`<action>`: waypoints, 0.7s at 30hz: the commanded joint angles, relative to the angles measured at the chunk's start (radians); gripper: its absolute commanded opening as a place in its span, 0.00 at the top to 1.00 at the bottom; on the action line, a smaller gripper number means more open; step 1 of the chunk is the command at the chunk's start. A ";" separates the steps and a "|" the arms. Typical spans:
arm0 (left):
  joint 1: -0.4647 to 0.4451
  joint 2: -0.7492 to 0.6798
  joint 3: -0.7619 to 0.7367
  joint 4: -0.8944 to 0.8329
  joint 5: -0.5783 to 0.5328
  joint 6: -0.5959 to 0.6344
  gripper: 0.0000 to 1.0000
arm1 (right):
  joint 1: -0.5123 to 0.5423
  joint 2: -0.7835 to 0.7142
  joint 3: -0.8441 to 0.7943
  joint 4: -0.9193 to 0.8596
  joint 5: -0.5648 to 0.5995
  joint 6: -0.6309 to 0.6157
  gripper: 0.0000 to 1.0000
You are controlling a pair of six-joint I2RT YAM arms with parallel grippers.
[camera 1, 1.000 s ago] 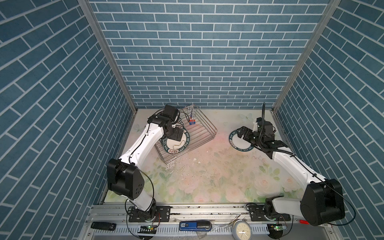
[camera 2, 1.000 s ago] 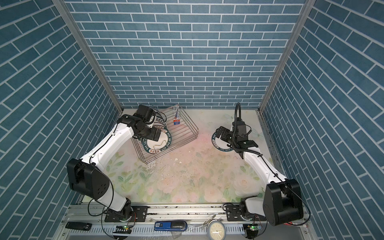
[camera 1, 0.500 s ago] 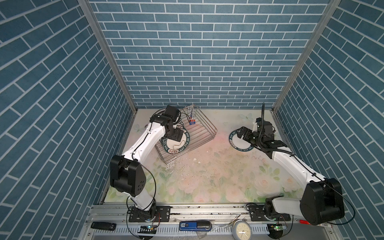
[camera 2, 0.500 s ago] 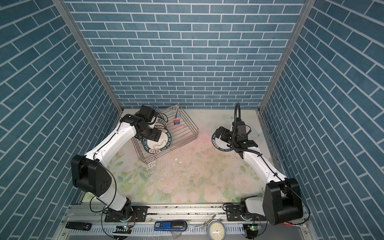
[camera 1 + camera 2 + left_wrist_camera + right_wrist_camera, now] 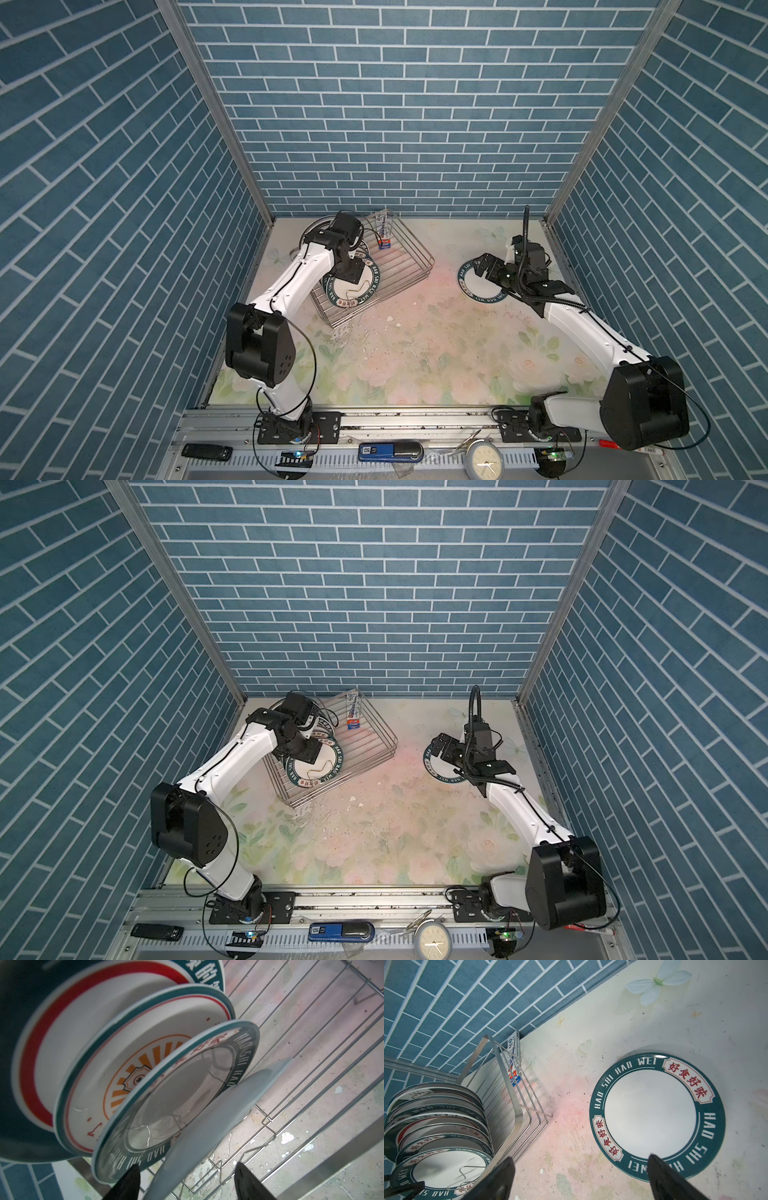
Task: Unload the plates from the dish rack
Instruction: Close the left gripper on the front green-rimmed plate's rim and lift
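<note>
- My left fingers (image 5: pixel 127 1184), spread, straddle the front plate (image 5: pixel 218 1126) in the dish rack (image 5: pixel 517 1105); a skewed pinch could topple its neighbours (image 5: pixel 145 1053).
- My right fingers (image 5: pixel 662 1176) gape over the unloaded plate (image 5: pixel 650 1115), frame right.

Racked plates (image 5: pixel 341 292) beneath left end effector (image 5: pixel 351 274)

Robot lab booth: printed brick walls (image 5: pixel 395 104), alu rail (image 5: pixel 415 428).

Top pair: high at front, facing down, sharing the whole worktop (image 5: pixel 415 365). Wrist cameras: close behind left claw (image 5: pixel 188 1182), right claw (image 5: pixel 581 1176); both show dish rack (image 5: pixel 517 1109).
</note>
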 commanded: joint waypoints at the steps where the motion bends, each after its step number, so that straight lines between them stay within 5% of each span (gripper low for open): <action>1: -0.001 -0.007 0.006 -0.015 0.030 0.004 0.37 | 0.000 0.001 -0.020 0.000 0.009 -0.038 0.01; 11: -0.001 -0.012 0.004 -0.018 0.060 0.011 0.62 | -0.003 0.007 -0.023 0.002 0.011 -0.036 0.01; 21: 0.000 -0.023 0.000 -0.023 0.065 0.024 0.73 | -0.006 0.007 -0.023 0.005 0.001 -0.033 0.01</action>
